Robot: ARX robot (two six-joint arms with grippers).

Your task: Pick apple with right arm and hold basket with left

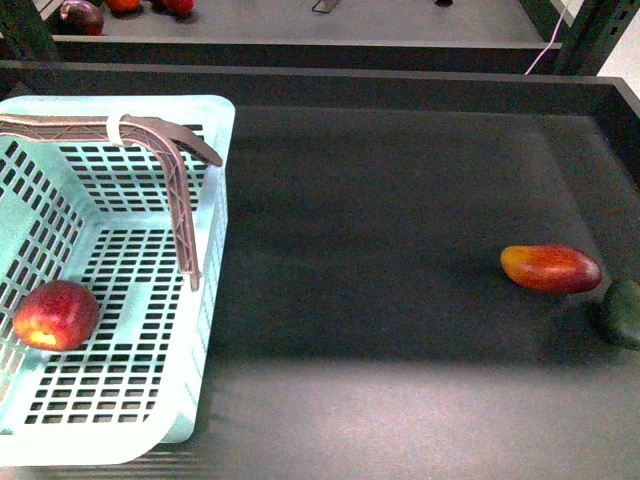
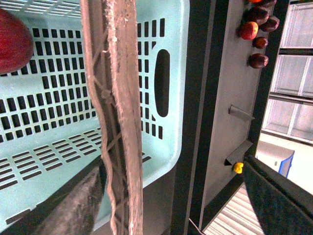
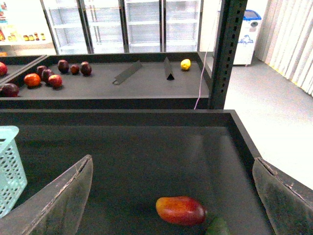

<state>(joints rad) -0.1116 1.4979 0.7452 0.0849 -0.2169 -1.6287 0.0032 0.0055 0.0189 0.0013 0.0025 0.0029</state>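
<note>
The apple (image 1: 55, 315) lies inside the basket (image 1: 215, 200); the left gripper (image 2: 122, 196) is open over the basket's handle (image 2: 120, 98); the right gripper (image 3: 171, 196) gapes empty above the mango (image 3: 180, 210).

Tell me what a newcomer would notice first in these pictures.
The light-turquoise basket fills the left of the front view, the apple lying on its slotted floor under the brown handle. Far to the right, on the dark shelf, a mango lies beside a dark green fruit.
</note>
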